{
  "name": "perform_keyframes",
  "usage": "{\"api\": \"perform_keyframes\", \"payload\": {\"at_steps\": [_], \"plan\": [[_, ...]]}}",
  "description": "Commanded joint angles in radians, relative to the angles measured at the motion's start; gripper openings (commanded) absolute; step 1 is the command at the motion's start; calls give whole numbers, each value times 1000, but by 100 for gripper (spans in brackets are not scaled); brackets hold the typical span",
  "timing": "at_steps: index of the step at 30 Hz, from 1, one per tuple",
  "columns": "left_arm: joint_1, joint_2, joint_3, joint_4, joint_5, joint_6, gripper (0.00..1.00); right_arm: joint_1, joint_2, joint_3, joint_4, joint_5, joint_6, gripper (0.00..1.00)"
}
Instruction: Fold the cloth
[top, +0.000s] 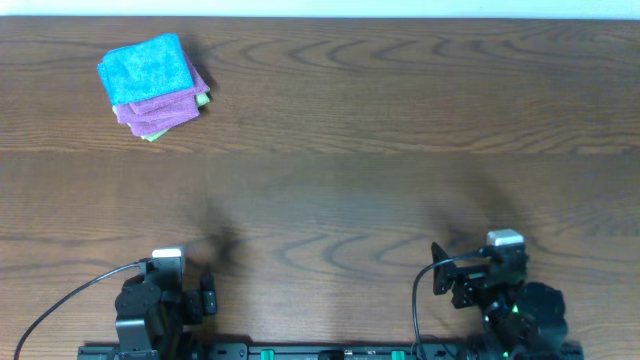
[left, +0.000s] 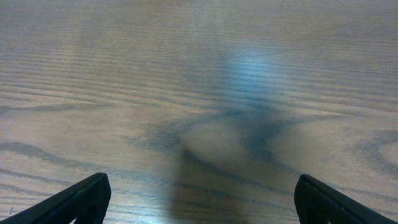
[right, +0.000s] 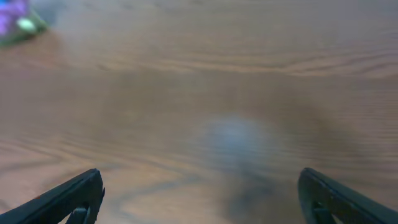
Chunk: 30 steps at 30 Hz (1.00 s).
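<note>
The sky-blue cloth (top: 147, 68) was seen folded atop a purple cloth (top: 160, 108) and a light green cloth (top: 152, 135) at the far left of the worktop (top: 400, 120). The left tool (left: 202, 190) and right tool (right: 200, 186) were held spread wide and empty, well apart from the stack.

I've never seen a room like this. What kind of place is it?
Probably a robot lab or test bench, not a home. The left arm and right arm sit at the edge of a wooden table, and a blue cloth tops a purple cloth.
</note>
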Motion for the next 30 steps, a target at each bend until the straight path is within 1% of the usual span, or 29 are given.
{"api": "perform_keyframes", "payload": {"at_steps": [1, 6, 14, 30], "plan": [[-5, -8, -24, -34, -11, 22, 95, -43, -11, -37, 3, 13, -124, 99], [-5, -8, -24, -34, -11, 22, 95, -77, -33, -78, -10, 13, -123, 99], [-5, -8, -24, -34, -11, 22, 95, -78, -33, -140, -50, 0, -115, 99], [-5, -8, -24, -34, -11, 22, 95, -78, -32, -141, -47, -6, -116, 99]]}}
